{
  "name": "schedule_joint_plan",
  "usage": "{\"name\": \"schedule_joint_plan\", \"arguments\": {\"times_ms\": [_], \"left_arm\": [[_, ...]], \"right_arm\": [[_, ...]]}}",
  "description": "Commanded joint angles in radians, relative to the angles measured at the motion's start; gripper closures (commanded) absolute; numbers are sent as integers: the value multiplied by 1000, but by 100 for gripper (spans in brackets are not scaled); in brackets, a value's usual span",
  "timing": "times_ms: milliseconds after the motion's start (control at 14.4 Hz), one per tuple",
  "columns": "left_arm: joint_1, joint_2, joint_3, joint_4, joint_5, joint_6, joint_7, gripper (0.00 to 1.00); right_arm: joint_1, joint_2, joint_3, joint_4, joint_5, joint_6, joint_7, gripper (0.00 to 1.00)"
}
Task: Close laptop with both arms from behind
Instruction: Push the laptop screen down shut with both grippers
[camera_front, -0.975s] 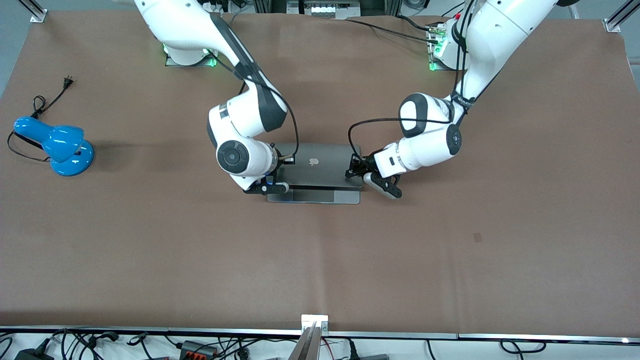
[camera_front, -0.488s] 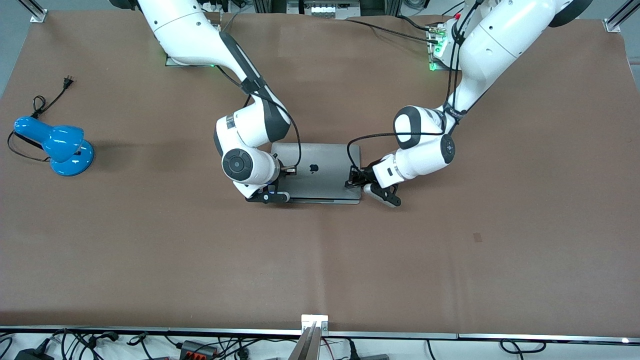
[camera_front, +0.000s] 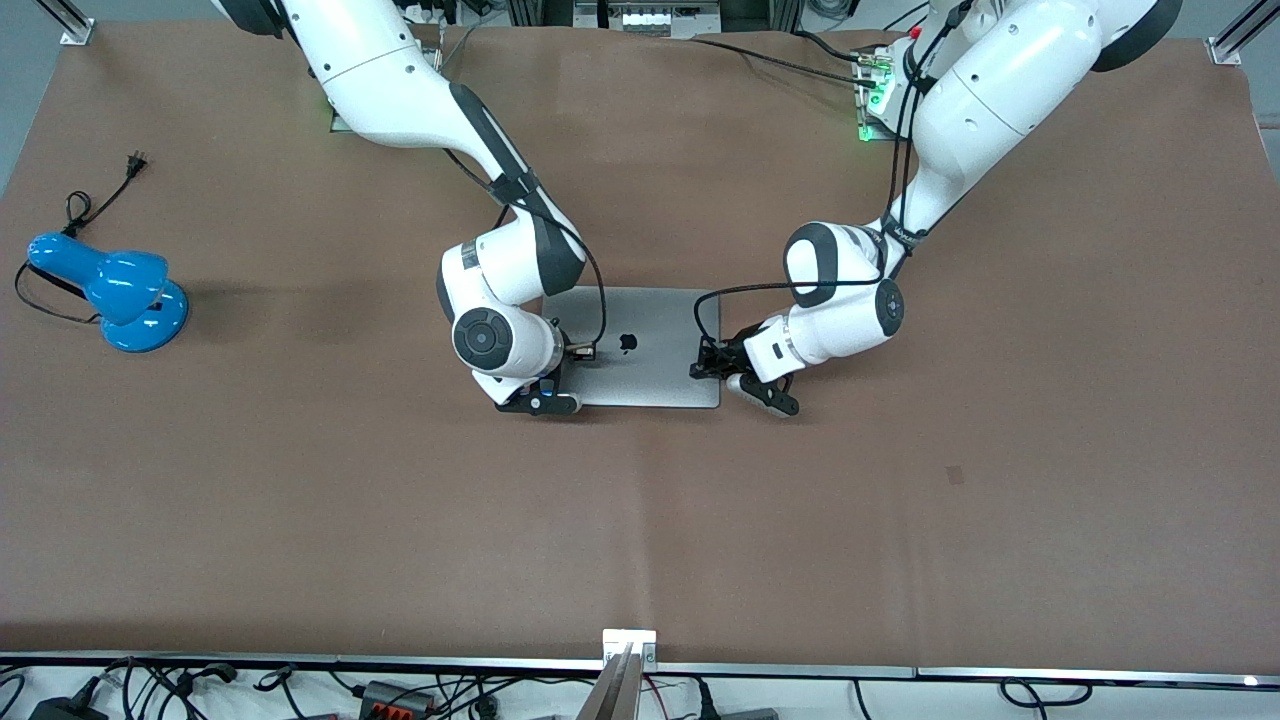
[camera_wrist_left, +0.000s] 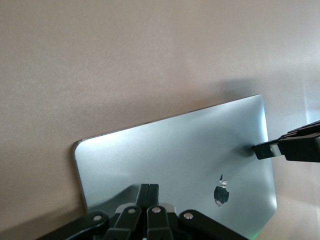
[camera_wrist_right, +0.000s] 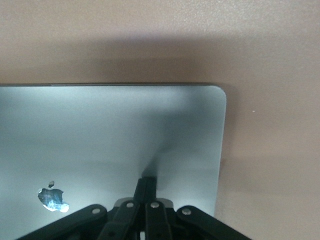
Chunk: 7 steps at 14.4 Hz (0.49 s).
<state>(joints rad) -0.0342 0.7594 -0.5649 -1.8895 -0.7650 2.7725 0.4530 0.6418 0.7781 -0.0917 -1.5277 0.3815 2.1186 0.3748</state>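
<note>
Grippers (camera_front: 575, 352) (camera_front: 697, 368) pinched — pressing laptop (camera_front: 650, 375) lid.

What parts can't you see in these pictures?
- Laptop keyboard and screen: hidden under its lid, every view.
- Right gripper fingertips: front view too small; right wrist view shows shut fingers on the lid.
- Left gripper: the same.
- Lamp switch: too small.

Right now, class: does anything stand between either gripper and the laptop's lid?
Nothing visible does. The left gripper and the right gripper, both shut, rest directly on the laptop lid, which lies flat on the table.
</note>
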Motion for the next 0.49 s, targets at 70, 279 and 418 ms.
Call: {"name": "schedule_joint_plan", "arguments": {"times_ms": [70,279,418], "left_arm": [[-4,40,8,23,-7,12,27,99],[-4,50,11,23,-7,12,49,99],[-1,49,10,23,-8,12,49,99]], "right_arm": [[-2,35,0,29,-18,12,6,100],[-1,32,-6,31,-18,11,3,100],[-1,29,-8,31,-18,9,1,100]]}}
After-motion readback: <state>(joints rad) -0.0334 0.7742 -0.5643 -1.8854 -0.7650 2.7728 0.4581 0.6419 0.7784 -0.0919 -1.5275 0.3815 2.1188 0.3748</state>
